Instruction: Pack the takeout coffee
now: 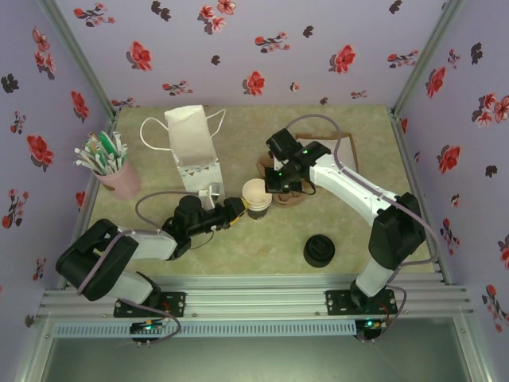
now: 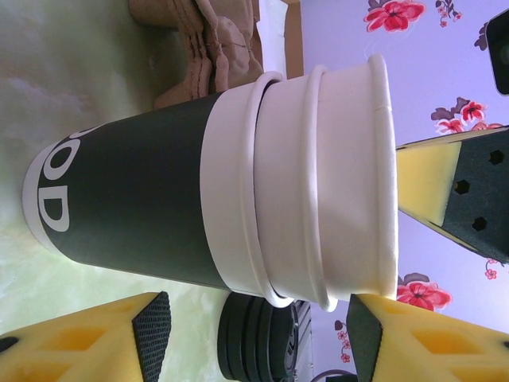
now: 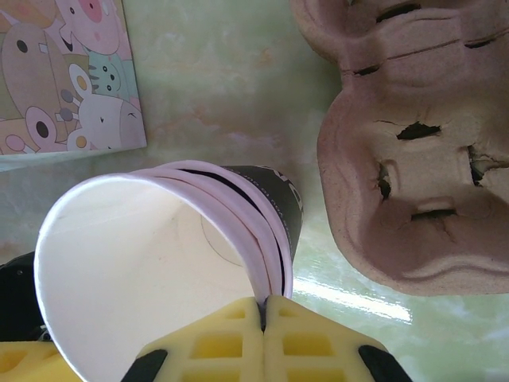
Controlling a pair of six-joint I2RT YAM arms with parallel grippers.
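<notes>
Unstacking, we judge: right gripper clamps top cup rim; left gripper gapes astride stack, nine o'clock; next, squeeze, lift.

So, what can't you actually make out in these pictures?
Right wrist view: whether the shut right jaws pinch a rim of the cup stack; their yellow pads cover the spot.
Left wrist view: the lettering on the stack; "OD" shows, the rest curves out of sight.
Left wrist view: how many black lids; the cups and the bottom edge cut the pile.
Top view: what the white bag holds; its walls hide it.
</notes>
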